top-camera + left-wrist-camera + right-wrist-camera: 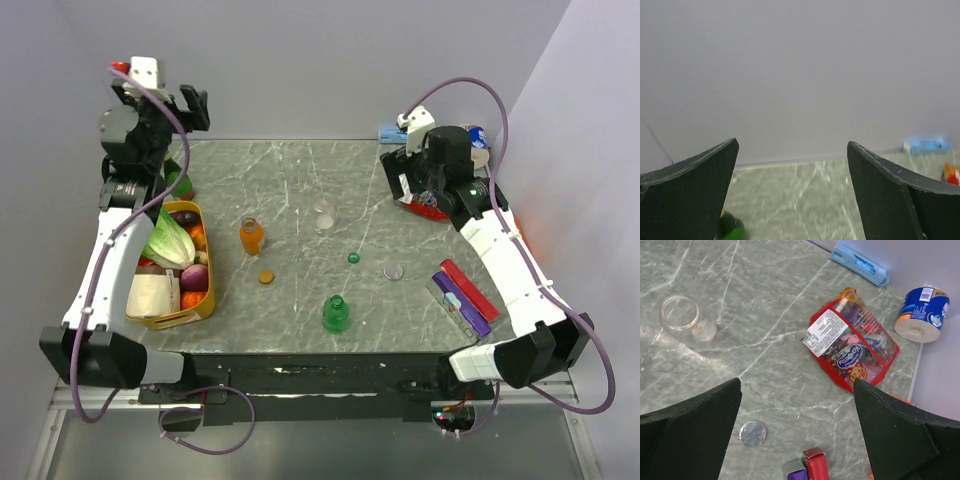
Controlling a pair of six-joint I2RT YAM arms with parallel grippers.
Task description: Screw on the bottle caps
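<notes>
left gripper (792, 142) raised at far-left corner, facing back wall (790, 60), fingers wide apart, nothing btw them. yellow basket (205, 300) w/ veg (170, 245) on left side of table (300, 180). orange bottle (251, 236) upright, uncapped, just right of basket; orange cap (266, 277) lying near it, toward front. clear bottle (324, 214) upright mid-table, mouth open. green bottle (336, 314) upright nr front edge, no cap. green cap (353, 258) btw those two, apart from both. clear cap (394, 271) flat, further right. right gripper (797, 381) hovers far-right over snack bag (852, 347), fingers spread, empty. red+purple boxes (465, 295) at right edge.
</notes>
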